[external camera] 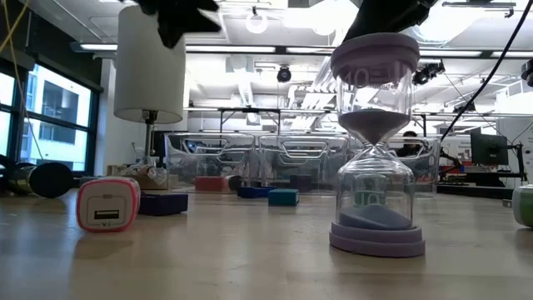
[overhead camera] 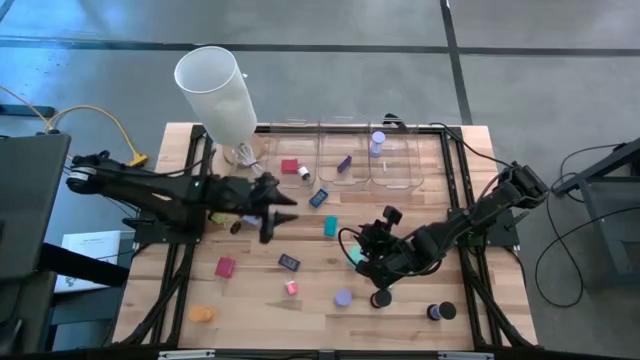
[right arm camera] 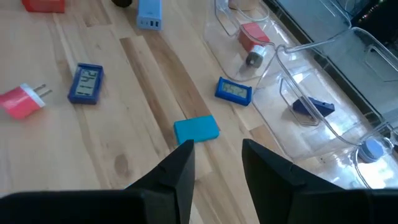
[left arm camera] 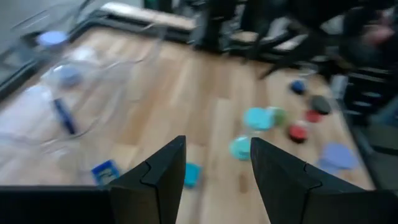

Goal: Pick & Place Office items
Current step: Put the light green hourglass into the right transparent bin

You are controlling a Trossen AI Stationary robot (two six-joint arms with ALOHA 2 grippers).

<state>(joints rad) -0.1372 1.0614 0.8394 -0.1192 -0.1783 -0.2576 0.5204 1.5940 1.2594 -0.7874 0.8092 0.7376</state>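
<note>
Small office items lie scattered on the wooden table [overhead camera: 250, 300]: a teal block [right arm camera: 196, 130], a blue rectangle [right arm camera: 233, 91], a dark blue rectangle [right arm camera: 85, 83], a pink block [right arm camera: 22, 102], a red block [overhead camera: 225, 267], an orange disc [overhead camera: 203, 314] and a lavender hourglass [overhead camera: 343, 297]. My left gripper [overhead camera: 280, 215] hangs open above the table's middle left with nothing between its fingers [left arm camera: 161, 177]. My right gripper [right arm camera: 214, 162] is mostly closed just short of the teal block, slanting down toward the bins, and holds nothing.
Clear plastic bins [overhead camera: 345, 160] stand in a row along the far edge; they hold a red block [right arm camera: 252, 34], a dark blue piece [right arm camera: 311, 106] and a lavender hourglass [right arm camera: 373, 149]. A tall white cylinder [overhead camera: 215, 90] stands at the far left. A lavender hourglass [external camera: 375, 150] stands near the front edge.
</note>
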